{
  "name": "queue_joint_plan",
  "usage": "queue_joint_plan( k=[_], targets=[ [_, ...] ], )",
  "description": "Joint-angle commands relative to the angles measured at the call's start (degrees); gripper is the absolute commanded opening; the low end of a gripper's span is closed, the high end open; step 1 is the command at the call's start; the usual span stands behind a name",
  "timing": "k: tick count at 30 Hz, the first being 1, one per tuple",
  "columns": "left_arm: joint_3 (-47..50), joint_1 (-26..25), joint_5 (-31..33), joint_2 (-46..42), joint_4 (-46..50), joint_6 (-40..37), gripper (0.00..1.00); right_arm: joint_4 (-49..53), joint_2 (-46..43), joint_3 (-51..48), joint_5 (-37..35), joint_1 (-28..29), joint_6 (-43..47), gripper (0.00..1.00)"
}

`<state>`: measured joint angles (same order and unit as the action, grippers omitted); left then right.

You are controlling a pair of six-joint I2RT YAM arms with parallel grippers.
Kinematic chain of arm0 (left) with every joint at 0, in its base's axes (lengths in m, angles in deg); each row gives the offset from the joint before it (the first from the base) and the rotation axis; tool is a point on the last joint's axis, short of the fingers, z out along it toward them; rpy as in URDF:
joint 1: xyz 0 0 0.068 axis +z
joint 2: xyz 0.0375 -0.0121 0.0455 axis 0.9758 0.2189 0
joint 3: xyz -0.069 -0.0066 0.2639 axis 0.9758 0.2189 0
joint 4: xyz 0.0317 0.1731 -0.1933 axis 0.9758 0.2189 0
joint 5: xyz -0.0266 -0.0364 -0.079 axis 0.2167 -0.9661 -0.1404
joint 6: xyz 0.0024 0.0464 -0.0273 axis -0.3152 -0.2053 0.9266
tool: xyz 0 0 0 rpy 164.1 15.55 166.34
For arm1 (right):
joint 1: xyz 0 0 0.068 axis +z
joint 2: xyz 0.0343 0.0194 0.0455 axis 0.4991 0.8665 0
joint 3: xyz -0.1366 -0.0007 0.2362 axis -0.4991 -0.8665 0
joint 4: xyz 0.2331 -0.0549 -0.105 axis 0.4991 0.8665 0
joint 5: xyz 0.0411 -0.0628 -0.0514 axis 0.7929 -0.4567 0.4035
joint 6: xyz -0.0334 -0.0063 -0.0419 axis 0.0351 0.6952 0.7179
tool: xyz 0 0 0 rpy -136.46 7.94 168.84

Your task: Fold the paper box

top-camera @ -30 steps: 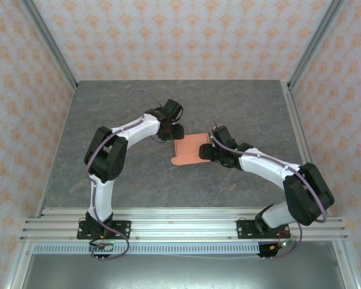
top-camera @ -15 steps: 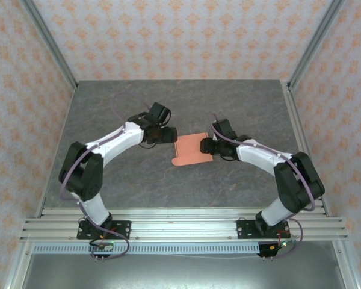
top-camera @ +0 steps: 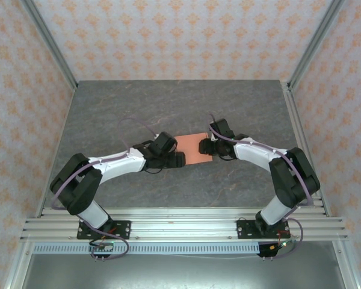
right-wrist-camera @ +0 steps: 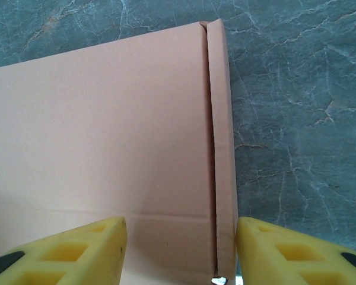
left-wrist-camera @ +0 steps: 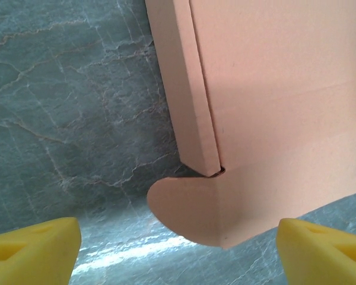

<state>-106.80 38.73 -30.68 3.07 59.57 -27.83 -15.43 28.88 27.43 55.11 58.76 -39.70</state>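
Cardboard job, early stage: paper box (top-camera: 189, 150) lies as a mostly flat salmon sheet mid-counter (top-camera: 138, 114), between the two arms. Left end effector (top-camera: 182, 159) sits low at the sheet's near-left corner, jaws wide, nothing in them; in its wrist view the yellow fingertips (left-wrist-camera: 32, 249) stand far apart with the rounded tab (left-wrist-camera: 190, 211) just ahead between them and a narrow side flap (left-wrist-camera: 190, 101) already lifted a little off the counter. Right end effector (top-camera: 203, 146) is over the sheet's right edge, jaws about half apart, straddling the narrow flap (right-wrist-camera: 222, 148) on that side; no pinch visible, and whether the pads press the sheet down I cannot tell. Step in hand looks like the left arm going for the tab or the raised flap while the right steadies the sheet. To do it well: come in low and level, get one finger under the cardboard edge, close on the flap itself and not the panel, fold along the scored crease. Thin card, so it may slide or buckle if pushed sideways; right side should hold firm.
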Motion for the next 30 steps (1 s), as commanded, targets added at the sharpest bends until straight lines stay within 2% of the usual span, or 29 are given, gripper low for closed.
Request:
queue_joint_plan(
  k=[1,5,9,22,30],
  targets=[
    [0.49,-0.87,-0.06,-1.64,-6.54,3.38,0.86,-0.26,0.66,1.43,0.21,-0.15,1.06,0.51],
    [0.54,-2.07,-2.16,-0.46,-10.65,4.62,0.85,-0.38,1.27,1.76,0.43,-0.24,0.97,0.51],
    [-0.44,-2.76,-2.61,1.32,-10.06,5.44,0.85,-0.39,1.69,2.22,1.04,-0.25,0.89,0.49],
    [-1.63,-3.64,3.47,0.44,-2.48,5.36,0.87,-0.36,2.26,1.96,1.57,-0.24,0.81,0.48],
    [-2.94,-3.65,3.03,2.07,-2.04,4.68,0.88,-0.23,2.26,1.72,1.85,-0.23,0.66,0.48]
  ],
)
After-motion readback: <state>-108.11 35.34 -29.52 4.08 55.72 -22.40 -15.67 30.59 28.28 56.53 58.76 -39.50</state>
